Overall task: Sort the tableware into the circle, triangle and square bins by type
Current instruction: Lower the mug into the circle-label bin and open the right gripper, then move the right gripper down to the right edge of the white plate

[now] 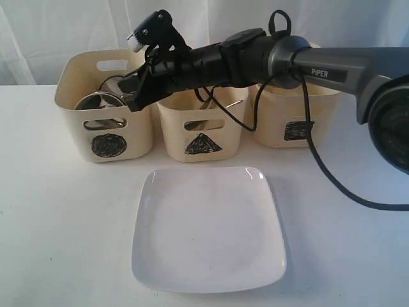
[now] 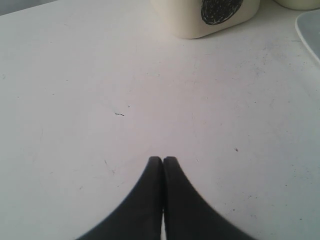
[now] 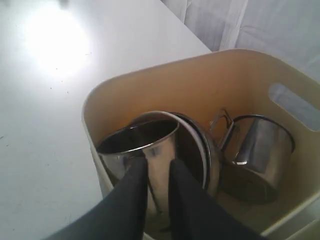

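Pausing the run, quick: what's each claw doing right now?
Left claw: closed, holding nothing.
Right claw: jaws slightly apart at a steel mug in the circle bin; grip cannot be told.

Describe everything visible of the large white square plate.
The large white square plate looks like glossy ceramic, with rounded corners and a shallow upturned rim. It lies flat and bare on the white table, in front of the cream bin marked with a triangle and apart from it. Only the table touches it.
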`<state>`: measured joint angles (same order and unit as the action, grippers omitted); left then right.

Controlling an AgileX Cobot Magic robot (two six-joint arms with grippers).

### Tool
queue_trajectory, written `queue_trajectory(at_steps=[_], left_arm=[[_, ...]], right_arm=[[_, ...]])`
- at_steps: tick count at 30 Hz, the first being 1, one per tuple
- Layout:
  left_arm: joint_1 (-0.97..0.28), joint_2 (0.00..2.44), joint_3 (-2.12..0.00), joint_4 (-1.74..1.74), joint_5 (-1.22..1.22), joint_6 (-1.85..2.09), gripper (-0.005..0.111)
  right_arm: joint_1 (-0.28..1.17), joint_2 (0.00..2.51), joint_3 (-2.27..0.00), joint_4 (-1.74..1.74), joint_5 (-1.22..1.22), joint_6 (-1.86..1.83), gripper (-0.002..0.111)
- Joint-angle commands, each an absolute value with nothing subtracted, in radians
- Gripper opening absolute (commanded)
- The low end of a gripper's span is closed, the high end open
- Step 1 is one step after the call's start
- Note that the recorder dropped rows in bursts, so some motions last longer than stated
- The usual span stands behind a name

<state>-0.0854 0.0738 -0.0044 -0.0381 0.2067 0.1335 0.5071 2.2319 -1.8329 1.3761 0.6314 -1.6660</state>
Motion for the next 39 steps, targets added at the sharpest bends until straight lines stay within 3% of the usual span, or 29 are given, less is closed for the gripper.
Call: queue_trajectory(at_steps=[1,3,13,21,26,34,39], left_arm=[[-0.083,0.069,0.000,-0.042,0.211,0.132,0.000],[-0.083,0.069,0.000,-0.042,0.211,0.132,0.000],[-0.083,0.069,0.000,-0.040,0.211,0.132,0.000],[-0.083,0.069,0.000,-0.009,0.211,0.132,0.000],[-0.083,0.069,0.000,-0.009,0.211,0.132,0.000],[-0.083,0.069,0.000,-0.009,0.212,0.132,0.000],[-0.083,0.069,0.000,-0.009,0.212,0.132,0.000]], right_arm=[[0.508,2.195,-1.839,1.359,0.634,-1.612,0.007],[0.503,2.181,-1.839,1.356,0.631,-1.601,0.000],[0.452,2.049,-1.755,1.172,0.634,-1.347,0.000],[0.388,1.839,-1.550,1.087,0.664,-1.233,0.000],[0.368,1.692,-1.410,0.916,0.684,-0.958,0.000],[0.369,1.518,-1.223,0.645,0.929,-0.671,0.000],[0.367,1.464,-1.073,0.529,0.825,-0.500,0.000]])
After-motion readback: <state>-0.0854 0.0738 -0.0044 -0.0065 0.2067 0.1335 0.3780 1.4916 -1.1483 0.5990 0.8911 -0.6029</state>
